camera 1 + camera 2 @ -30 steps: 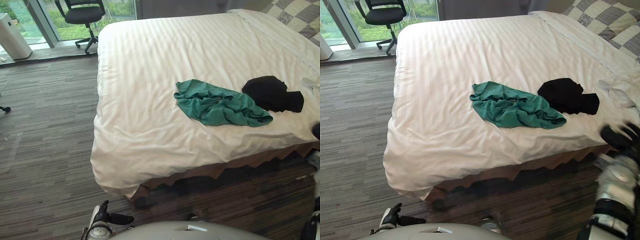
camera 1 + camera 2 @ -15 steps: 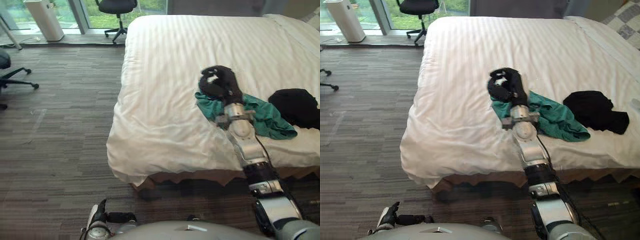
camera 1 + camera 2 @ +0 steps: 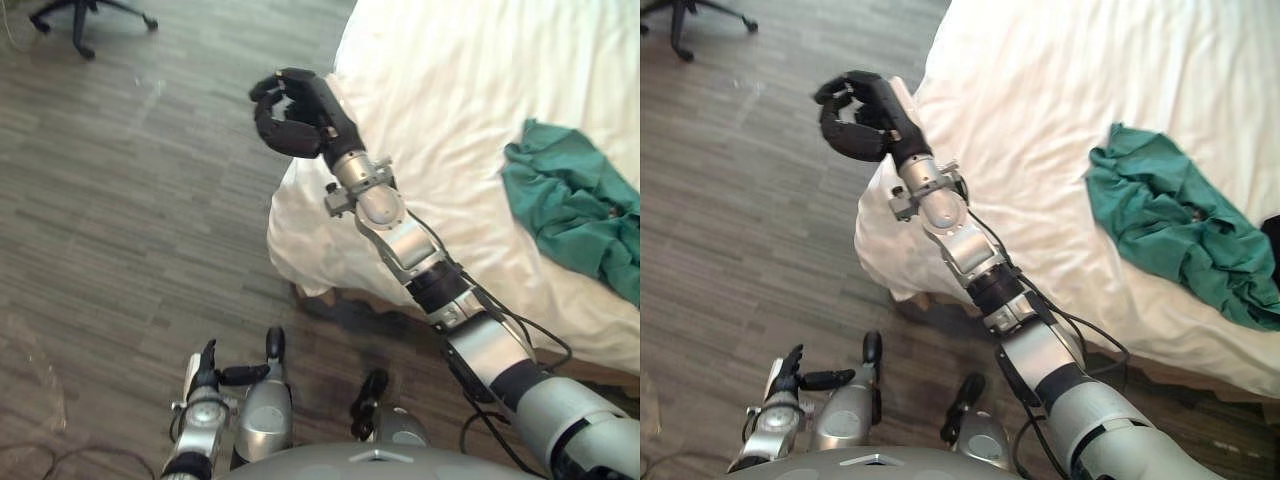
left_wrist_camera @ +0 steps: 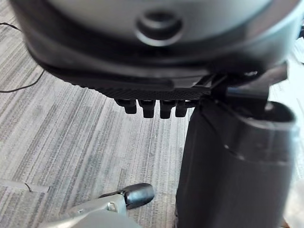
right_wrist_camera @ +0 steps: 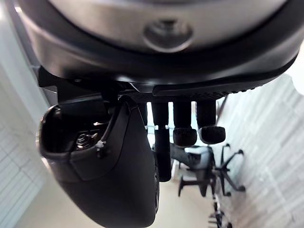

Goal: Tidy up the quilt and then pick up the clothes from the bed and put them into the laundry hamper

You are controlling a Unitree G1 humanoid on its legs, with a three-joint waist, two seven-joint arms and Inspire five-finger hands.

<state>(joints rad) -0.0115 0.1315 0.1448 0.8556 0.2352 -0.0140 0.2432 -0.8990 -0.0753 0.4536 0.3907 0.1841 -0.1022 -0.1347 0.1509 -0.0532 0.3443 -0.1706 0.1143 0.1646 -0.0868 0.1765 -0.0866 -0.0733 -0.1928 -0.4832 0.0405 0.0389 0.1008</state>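
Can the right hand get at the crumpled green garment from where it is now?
Probably yes. The right hand hangs, fingers curled and empty, at the corner of the white striped quilt; bare quilt alone lies between it and the crumpled green garment.

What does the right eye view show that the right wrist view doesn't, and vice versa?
Right eye view: the white quilt, the green garment lying on it, the left hand low near the floor. Right wrist view: an office chair's seat past the fingers. Both: the right hand, curled and empty, and the floor.
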